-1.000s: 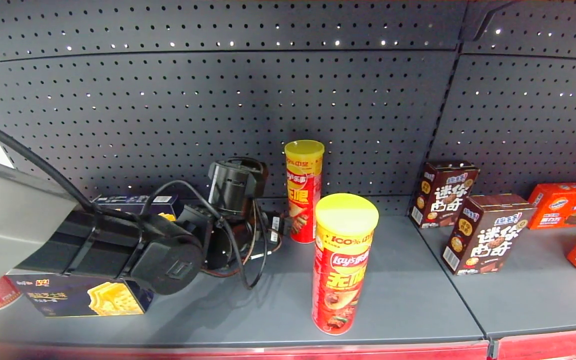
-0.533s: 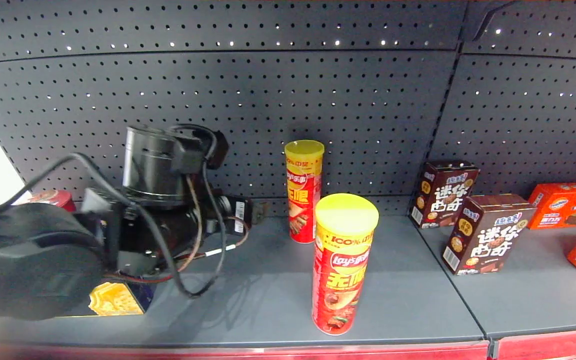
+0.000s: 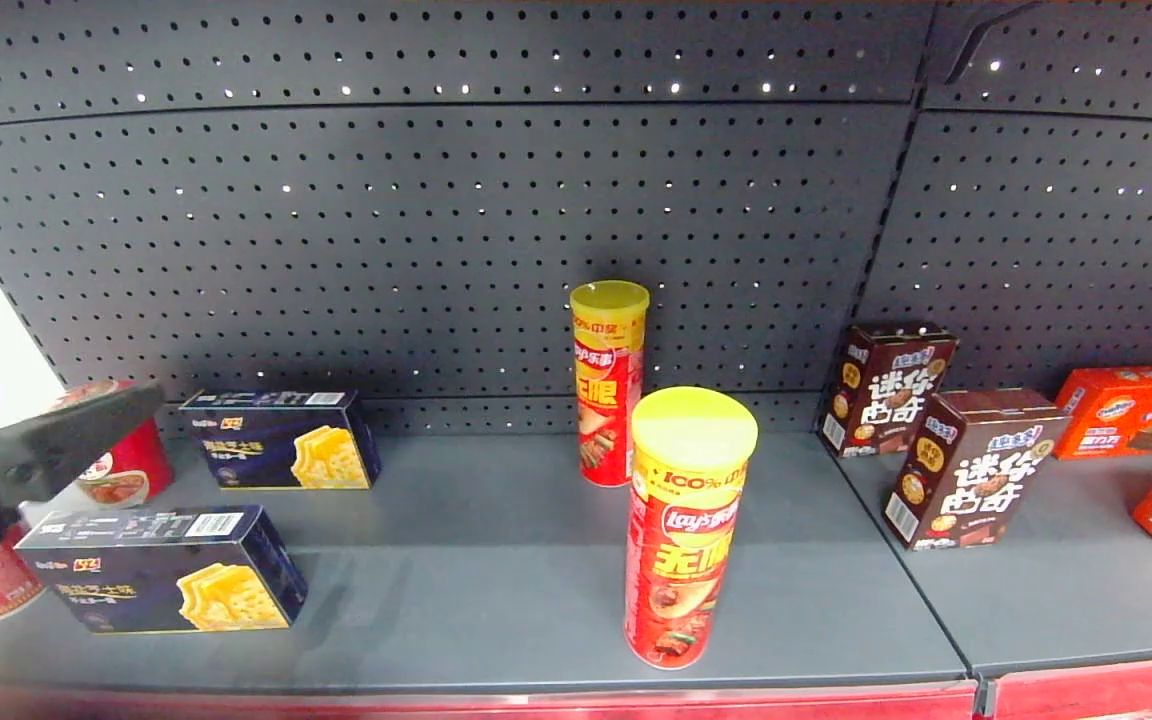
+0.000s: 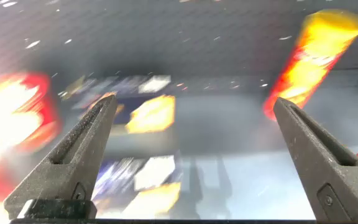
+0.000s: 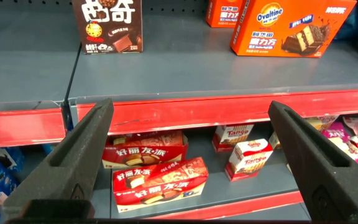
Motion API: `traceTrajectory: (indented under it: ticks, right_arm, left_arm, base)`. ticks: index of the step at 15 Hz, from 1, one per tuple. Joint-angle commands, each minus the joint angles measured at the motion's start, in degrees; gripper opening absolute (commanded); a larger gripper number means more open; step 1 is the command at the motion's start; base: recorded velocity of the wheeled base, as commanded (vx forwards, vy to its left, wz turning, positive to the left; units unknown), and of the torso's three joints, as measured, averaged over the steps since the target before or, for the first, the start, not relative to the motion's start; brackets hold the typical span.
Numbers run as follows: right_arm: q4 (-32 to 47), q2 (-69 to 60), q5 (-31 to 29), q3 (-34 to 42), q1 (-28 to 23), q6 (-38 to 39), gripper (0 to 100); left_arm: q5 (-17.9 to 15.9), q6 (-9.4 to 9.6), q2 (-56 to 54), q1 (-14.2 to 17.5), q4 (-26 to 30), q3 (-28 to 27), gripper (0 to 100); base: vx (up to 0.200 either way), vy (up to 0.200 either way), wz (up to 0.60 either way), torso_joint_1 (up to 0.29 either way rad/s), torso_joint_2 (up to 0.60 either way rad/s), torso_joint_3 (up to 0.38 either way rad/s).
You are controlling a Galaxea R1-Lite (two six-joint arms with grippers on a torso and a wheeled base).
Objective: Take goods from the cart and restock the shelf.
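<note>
Hovering empty, jaws wide apart, left gripper (image 3: 11, 415) sits just beside dark blue cardboard cracker boxes (image 3: 166, 570) on grey metal shelf (image 3: 496, 560); red cylindrical crisp tubes (image 3: 686, 530) stand farther off. Placement apparently done; next move calls for fetching more stock.

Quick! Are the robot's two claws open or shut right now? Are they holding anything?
Left gripper: open, holding nothing.
Right gripper: open, holding nothing.
</note>
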Motion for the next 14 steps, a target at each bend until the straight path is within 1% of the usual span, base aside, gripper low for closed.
traceTrajectory:
  ticks: [1,2,3,4,7,9,10,11,12,13,14]
  right_arm:
    - [0.0,0.1,0.0,0.0,0.0,0.0,100]
    - [0.0,0.1,0.0,0.0,0.0,0.0,100]
    - [0.0,0.1,0.0,0.0,0.0,0.0,100]
    - [0.0,0.1,0.0,0.0,0.0,0.0,100]
    - [0.0,0.1,0.0,0.0,0.0,0.0,100]
    - [0.0,0.1,0.0,0.0,0.0,0.0,100]
    - [0.0,0.1,0.0,0.0,0.0,0.0,100]
    - [0.0,0.1,0.0,0.0,0.0,0.0,100]
    - [0.3,0.1,1.0,-0.1,0.0,-0.3,100]
    - [1.7,0.3,0.9,-1.2,-1.7,-1.3,100]
    - [1.7,1.1,0.5,-3.3,-2.5,-1.3,100]
  left_arm:
    - [-1.0,-0.11,-23.0,10.0,0.4,16.9,100]
    - [-1.1,-1.34,-24.6,12.7,-0.4,19.1,100]
    - [-1.2,-2.04,-24.9,13.7,-0.5,20.2,100]
    - [-2.0,-3.62,-25.6,17.1,-1.1,23.4,100]
    - [-1.6,-3.45,-29.0,17.8,-1.4,27.3,100]
    - [-2.2,-3.45,-34.8,17.7,0.0,30.7,100]
    - [-2.5,-2.66,-37.6,17.5,1.2,32.1,100]
    - [-2.8,-0.37,-39.0,17.3,2.4,33.1,100]
    - [-2.9,3.14,-40.4,17.4,3.6,34.0,100]
    - [-2.6,6.66,-42.7,17.5,5.0,34.9,100]
    - [-2.5,7.54,-43.5,17.7,5.5,34.9,100]
  base:
    - [0.0,0.0,0.0,0.0,0.0,0.0]
    - [0.0,0.0,0.0,0.0,0.0,0.0]
    - [0.0,0.0,0.0,0.0,0.0,0.0]
    - [0.0,0.0,0.0,0.0,0.0,0.0]
    - [0.0,0.0,0.0,0.0,0.0,0.0]
    - [0.0,0.0,0.0,0.0,0.0,0.0]
    - [0.0,0.0,0.0,0.0,0.0,0.0]
    - [0.0,0.0,0.0,0.0,0.0,0.0]
    - [0.0,0.0,0.0,0.0,0.0,0.0]
    - [0.0,0.0,0.0,0.0,0.0,0.0]
    - [0.0,0.0,0.0,0.0,0.0,0.0]
